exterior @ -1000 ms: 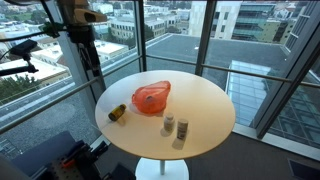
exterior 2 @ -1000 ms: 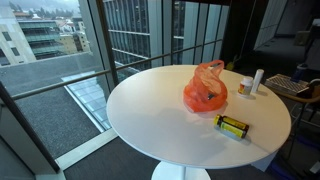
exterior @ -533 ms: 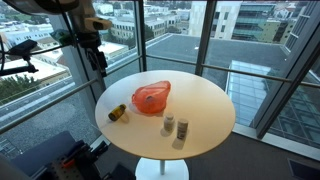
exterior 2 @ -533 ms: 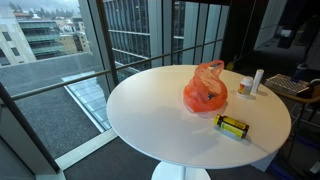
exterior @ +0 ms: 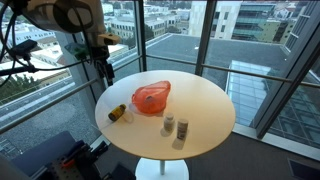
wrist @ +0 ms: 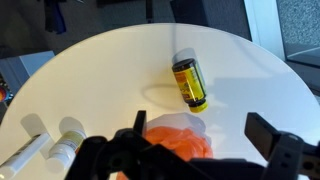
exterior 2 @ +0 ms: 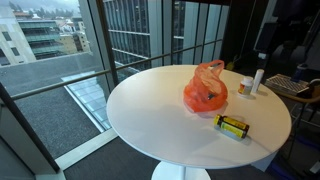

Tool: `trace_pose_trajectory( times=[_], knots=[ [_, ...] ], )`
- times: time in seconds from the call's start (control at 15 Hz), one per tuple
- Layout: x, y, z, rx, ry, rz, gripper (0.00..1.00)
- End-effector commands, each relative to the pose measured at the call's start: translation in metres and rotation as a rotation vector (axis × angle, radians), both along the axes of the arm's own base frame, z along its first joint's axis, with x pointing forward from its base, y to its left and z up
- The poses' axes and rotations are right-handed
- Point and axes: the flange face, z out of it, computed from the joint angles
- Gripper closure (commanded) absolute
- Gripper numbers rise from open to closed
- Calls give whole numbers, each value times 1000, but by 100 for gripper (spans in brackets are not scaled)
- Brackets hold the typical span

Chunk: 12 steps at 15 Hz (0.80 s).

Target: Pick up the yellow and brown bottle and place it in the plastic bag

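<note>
The yellow and brown bottle (exterior: 117,112) lies on its side on the round white table (exterior: 205,100), near the edge. It also shows in the other exterior view (exterior 2: 233,126) and in the wrist view (wrist: 189,82). The orange plastic bag (exterior: 151,98) sits crumpled at the table's middle, next to the bottle (exterior 2: 205,90) (wrist: 178,145). My gripper (exterior: 103,68) hangs above the table's edge, beyond the bottle. In the wrist view its fingers (wrist: 203,135) are spread wide and empty, over the bag.
Two small white bottles (exterior: 175,127) stand near the table's edge, apart from the bag (exterior 2: 252,83) (wrist: 65,145). Glass walls with dark frames surround the table. A chair stands behind it.
My arm has swung down and toward the table, from above the window frame to just over the table's edge. The bottle and the bag have not moved.
</note>
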Motion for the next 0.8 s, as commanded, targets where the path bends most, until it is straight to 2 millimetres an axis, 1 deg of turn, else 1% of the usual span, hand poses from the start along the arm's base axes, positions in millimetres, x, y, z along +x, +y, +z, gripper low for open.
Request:
trace_pose_trajectory(
  times=[0.0,0.13,0.27,0.53,0.73],
  knots=[
    [0,0,0,0,0,0,0],
    [0,0,2,-4,-6,-6,0],
    [6,0,-4,-11,-4,-17,0],
    [14,6,-34,-20,0,9,0],
    [22,7,-62,-31,-2,49,0]
  ],
)
